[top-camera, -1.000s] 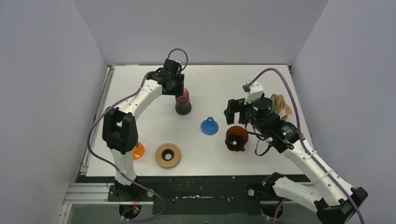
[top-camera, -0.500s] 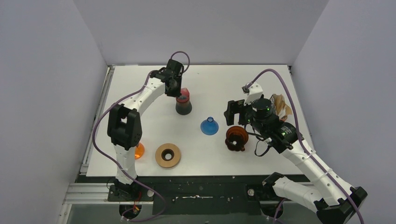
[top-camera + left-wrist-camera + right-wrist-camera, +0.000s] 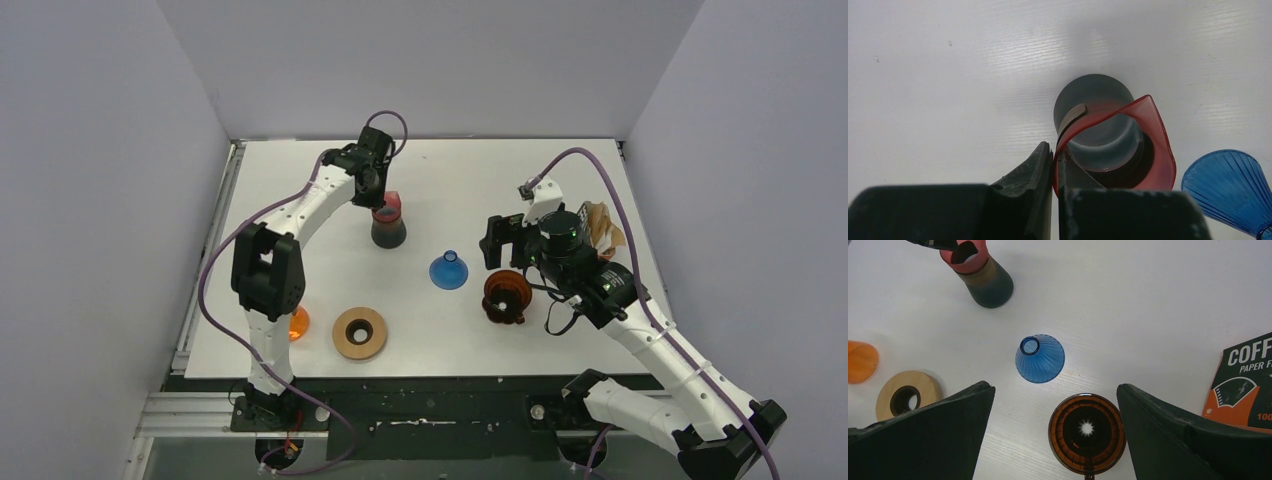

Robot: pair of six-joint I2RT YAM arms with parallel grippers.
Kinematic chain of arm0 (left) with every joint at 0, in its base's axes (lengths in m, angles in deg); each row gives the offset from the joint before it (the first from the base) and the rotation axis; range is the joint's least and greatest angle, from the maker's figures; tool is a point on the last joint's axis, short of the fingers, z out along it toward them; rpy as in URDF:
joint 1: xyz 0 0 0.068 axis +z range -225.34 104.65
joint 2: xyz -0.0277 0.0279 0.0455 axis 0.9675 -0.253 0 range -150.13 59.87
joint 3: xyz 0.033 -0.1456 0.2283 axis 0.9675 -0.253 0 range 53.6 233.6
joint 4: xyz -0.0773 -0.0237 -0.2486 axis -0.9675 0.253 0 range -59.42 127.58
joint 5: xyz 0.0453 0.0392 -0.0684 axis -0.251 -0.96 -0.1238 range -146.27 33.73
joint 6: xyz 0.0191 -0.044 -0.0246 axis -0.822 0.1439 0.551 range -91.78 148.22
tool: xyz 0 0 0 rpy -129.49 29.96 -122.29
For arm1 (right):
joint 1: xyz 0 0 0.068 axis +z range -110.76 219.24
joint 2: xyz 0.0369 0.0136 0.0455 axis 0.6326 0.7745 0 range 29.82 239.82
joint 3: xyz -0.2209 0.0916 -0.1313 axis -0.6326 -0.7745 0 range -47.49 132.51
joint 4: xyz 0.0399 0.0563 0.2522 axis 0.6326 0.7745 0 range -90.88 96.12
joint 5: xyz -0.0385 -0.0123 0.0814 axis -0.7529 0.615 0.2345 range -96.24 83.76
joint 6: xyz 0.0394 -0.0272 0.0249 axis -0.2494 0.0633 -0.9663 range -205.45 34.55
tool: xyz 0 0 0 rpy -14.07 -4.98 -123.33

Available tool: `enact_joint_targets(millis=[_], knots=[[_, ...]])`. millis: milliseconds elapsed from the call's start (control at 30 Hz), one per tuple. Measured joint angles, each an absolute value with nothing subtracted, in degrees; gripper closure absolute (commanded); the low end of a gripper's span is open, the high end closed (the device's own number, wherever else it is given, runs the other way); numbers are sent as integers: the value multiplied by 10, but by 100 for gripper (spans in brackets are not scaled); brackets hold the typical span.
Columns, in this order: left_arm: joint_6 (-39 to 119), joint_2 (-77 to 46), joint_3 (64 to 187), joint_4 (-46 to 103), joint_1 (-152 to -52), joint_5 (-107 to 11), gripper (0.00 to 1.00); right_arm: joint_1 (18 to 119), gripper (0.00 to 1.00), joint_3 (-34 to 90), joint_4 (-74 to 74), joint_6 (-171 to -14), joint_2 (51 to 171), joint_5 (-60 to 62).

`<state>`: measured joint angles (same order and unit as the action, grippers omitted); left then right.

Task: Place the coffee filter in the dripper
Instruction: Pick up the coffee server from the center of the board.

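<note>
Left wrist: left gripper point(image 3: 1054, 150) is pinching tight on the red dripper point(image 3: 1160, 150) rim.
Right gripper point(image 3: 1053, 387) is hanging wide open and empty above the brown dripper point(image 3: 1087, 432), bottom center.

Bright, soft shadows, foreground seemingly blurred

A wooden ring point(image 3: 342, 334) lies flat on the white table point(image 3: 500, 180).
</note>
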<state>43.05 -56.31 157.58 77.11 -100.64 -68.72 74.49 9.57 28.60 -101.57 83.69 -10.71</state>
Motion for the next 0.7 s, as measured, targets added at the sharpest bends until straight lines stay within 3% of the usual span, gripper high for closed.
enact_joint_targets(millis=[267,700], knots=[[423,-538,1564,791,-1037,-706,100,745,0,96,298,-1018,837,-109],[434,-359,1448,816,-1130,-710,100,745,0,93,335,-1035,835,-135]])
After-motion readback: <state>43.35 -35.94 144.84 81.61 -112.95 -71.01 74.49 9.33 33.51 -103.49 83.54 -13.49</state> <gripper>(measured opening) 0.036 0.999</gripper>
